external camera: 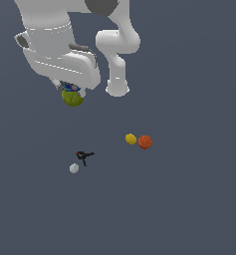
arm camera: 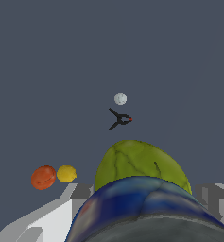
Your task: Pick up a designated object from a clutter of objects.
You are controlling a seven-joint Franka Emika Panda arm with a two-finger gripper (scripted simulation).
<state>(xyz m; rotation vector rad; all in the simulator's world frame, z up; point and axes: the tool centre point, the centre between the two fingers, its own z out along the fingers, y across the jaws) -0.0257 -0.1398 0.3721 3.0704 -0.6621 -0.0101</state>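
The end effector [external camera: 72, 89] grips the olive-green object [external camera: 72, 97] by its dark blue top, raised above the surface [external camera: 189, 209]. Below lie the rest — a black-and-red tool [external camera: 84, 156] just beside a pale grey ball [external camera: 74, 168], and a yellow ball [external camera: 131, 139] touching an orange ball [external camera: 145, 142].

I read the designated object [external camera: 73, 97] as olive-green with darker veining and a dark blue top. The arm [external camera: 114, 50] is white. Lemon-like ball [external camera: 131, 139]: yellow. Ball [external camera: 145, 142]: orange. Tool-like piece [external camera: 83, 156]: black, red tip. Small ball [external camera: 74, 169]: pale grey. Ground [external camera: 189, 209]: uniform slate grey.
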